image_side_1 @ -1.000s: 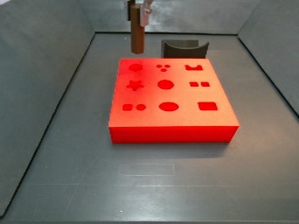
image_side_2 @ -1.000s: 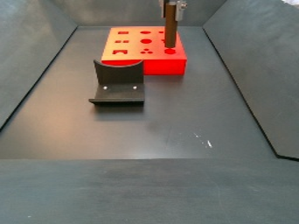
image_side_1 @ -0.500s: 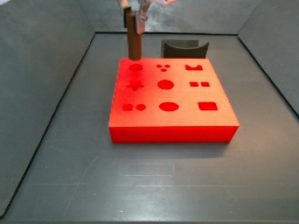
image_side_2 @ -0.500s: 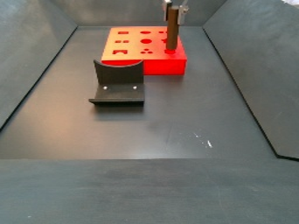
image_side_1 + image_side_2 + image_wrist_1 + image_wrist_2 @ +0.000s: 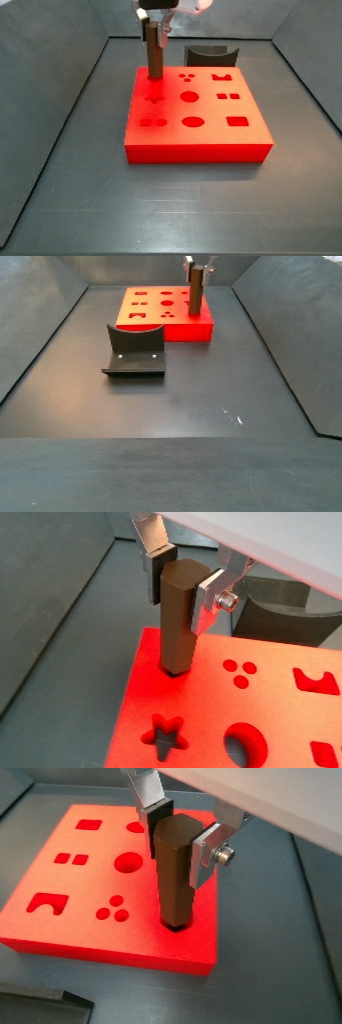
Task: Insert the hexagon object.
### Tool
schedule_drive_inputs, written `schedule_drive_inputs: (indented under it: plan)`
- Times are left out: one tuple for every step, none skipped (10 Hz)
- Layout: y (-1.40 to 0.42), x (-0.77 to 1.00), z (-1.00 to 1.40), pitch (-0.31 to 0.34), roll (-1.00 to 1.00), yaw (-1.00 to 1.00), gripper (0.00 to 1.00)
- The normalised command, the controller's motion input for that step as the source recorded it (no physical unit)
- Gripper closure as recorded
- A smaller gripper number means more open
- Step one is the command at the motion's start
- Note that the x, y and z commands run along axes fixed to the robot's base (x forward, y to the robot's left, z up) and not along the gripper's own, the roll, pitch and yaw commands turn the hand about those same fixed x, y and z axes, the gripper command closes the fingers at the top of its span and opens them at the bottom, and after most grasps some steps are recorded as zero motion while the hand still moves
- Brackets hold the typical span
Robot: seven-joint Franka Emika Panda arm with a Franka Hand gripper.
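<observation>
My gripper is shut on the top of the hexagon object, a long brown peg held upright. The peg's lower end meets the top of the red block at a corner hole, which the peg hides. In both side views the gripper is above the block's corner with the peg hanging straight down. It also shows in a wrist view between the fingers, standing on the block.
The red block carries several cut-out holes: star, circle, rectangle. The dark fixture stands on the floor beside the block. Grey walls enclose the floor.
The gripper has come down with the peg. The peg's lower end, above the block's corner before, now reaches the block's top.
</observation>
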Motion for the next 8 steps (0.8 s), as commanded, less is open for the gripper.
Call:
schedule_drive_inputs:
  plan:
    - [0.02,0.0,-0.21,-0.083,-0.01,0.0,1.0]
    - [0.11,-0.14,-0.21,-0.087,-0.01,0.0,1.0]
    - [0.03,-0.35,-0.19,-0.059,0.0,-0.09,1.0]
    - [0.0,-0.21,-0.11,-0.046,-0.01,-0.01,1.0]
    - [-0.05,-0.15,-0.12,-0.034,0.0,0.0,1.0]
    - [-0.15,0.0,-0.11,0.0,0.04,0.01,1.0]
    - [-0.06,0.0,0.0,0.0,0.05,0.02,1.0]
    - [-0.01,0.07,0.0,0.003,0.0,0.0,1.0]
